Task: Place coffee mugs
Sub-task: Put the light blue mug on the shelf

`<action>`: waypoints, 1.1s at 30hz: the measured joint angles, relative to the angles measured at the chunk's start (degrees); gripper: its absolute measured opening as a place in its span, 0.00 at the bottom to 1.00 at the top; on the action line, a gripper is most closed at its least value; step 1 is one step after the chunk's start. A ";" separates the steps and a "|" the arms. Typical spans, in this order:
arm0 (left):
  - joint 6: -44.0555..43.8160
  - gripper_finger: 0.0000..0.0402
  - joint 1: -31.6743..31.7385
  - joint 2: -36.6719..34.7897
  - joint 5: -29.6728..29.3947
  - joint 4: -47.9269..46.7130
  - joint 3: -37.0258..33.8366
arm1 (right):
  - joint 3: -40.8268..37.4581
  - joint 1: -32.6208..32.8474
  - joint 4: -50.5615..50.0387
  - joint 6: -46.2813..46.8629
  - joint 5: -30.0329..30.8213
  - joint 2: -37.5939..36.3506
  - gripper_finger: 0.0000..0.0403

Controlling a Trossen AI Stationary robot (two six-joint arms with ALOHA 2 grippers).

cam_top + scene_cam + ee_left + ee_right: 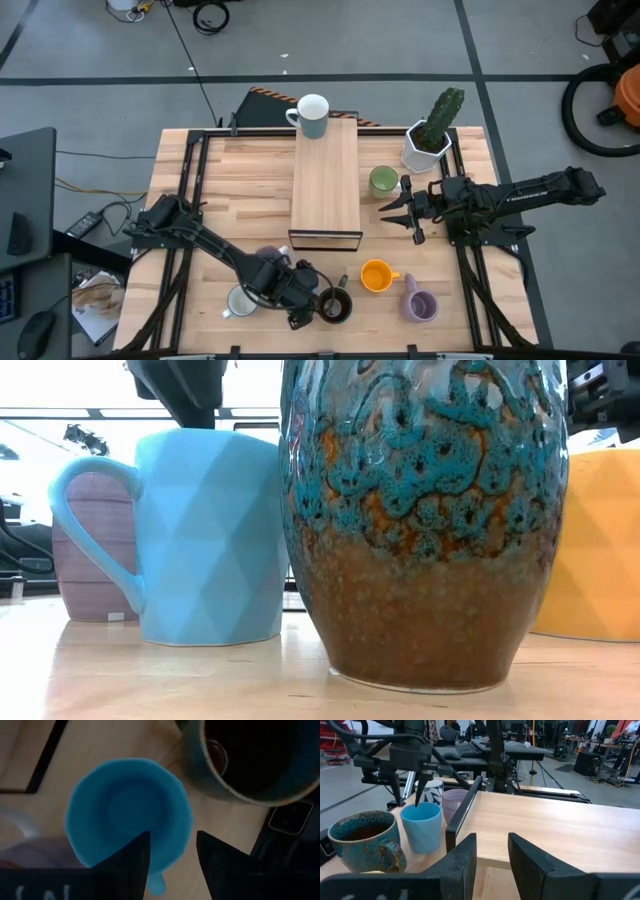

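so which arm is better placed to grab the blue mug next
Left. Its hand hangs open right over the blue mug, one finger above the rim. The right hand sits open across the table by the green mug, with the wooden board between.

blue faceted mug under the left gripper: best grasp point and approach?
Grip the rim wall of the blue faceted mug from straight above. It stands upright with its mouth open, and the left gripper hovers open over it. Pick the side away from the dark brown glazed mug, which stands close beside it, and clear of the handle.
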 joint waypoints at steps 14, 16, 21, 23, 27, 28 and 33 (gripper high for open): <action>8.87 0.41 -2.29 3.93 -0.78 1.57 -0.02 | 0.00 0.00 -0.16 0.02 -0.02 0.44 0.29; 9.85 0.41 -2.26 4.31 -1.00 1.61 -0.04 | 0.00 0.00 -0.06 0.02 -0.02 0.66 0.29; 10.03 0.39 -1.96 4.95 -0.73 1.76 -0.07 | 0.00 0.00 0.20 0.07 -0.03 0.90 0.29; 9.82 0.36 -1.96 5.38 -0.54 2.23 0.05 | 0.00 0.00 0.16 0.15 -0.04 0.89 0.29; 10.03 0.29 -1.94 6.18 0.64 2.46 -0.04 | 0.00 0.00 0.16 0.10 -0.04 0.89 0.29; 10.03 0.27 -1.83 6.25 0.87 2.38 -0.05 | 0.00 0.00 0.16 0.09 -0.04 0.89 0.29; 9.79 0.12 -1.36 6.25 4.50 2.61 -0.04 | 0.00 0.00 0.12 0.31 -0.29 0.89 0.29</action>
